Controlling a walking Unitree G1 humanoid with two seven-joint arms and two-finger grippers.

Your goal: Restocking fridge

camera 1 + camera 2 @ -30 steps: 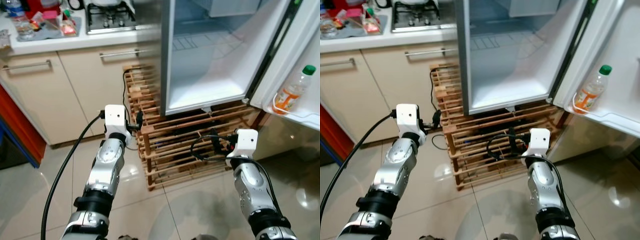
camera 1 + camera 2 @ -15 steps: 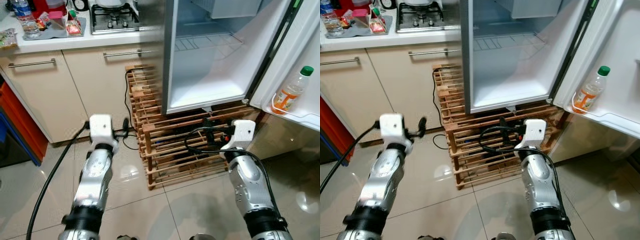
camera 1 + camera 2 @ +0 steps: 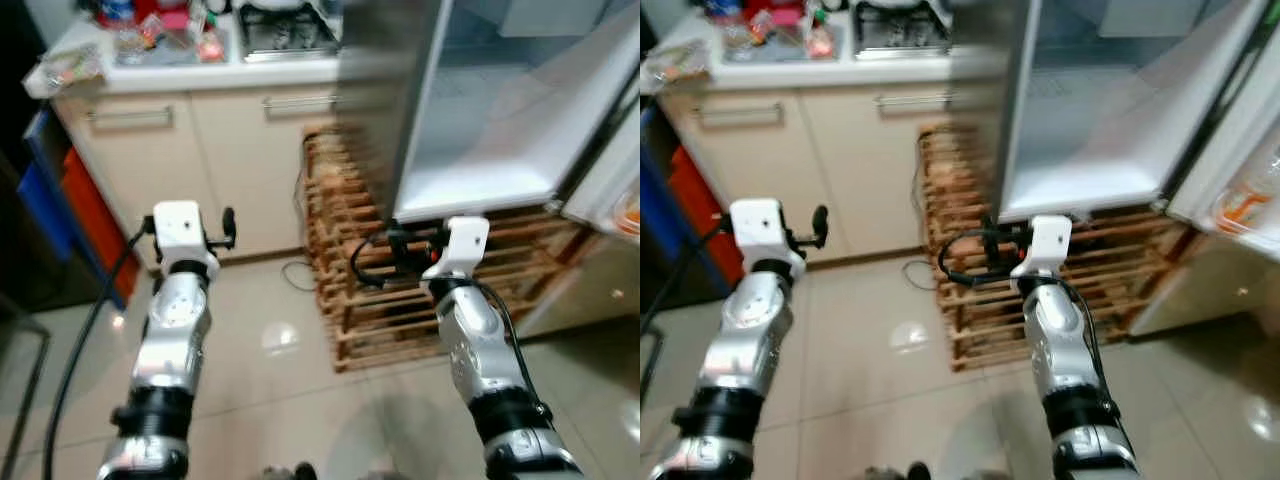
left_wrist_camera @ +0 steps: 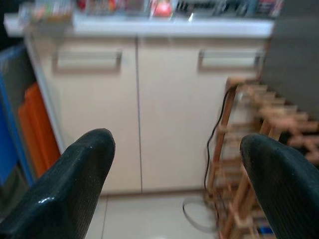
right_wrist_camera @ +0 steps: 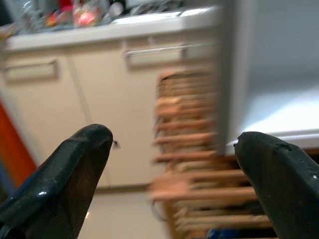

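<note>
In front of the open fridge (image 3: 480,120), both arms raised over the tiled floor (image 3: 270,370), nothing in either gripper. Left gripper (image 4: 174,164) spread wide, fingers (image 4: 75,184) well apart, pointed at the beige cabinets (image 3: 200,150) under the desk (image 3: 150,75). Right gripper (image 5: 169,164) also wide open, aimed toward the wooden rack (image 3: 370,280) under the fridge. Fridge interior looks bare and white, door (image 3: 1240,130) swung out on the right with something orange-labelled (image 3: 1240,205) sitting in the door shelf, too blurry to say more. Cluttered bits (image 3: 150,30) on the desk next to a gas hob (image 3: 285,25). Everything kinda smeared.
</note>
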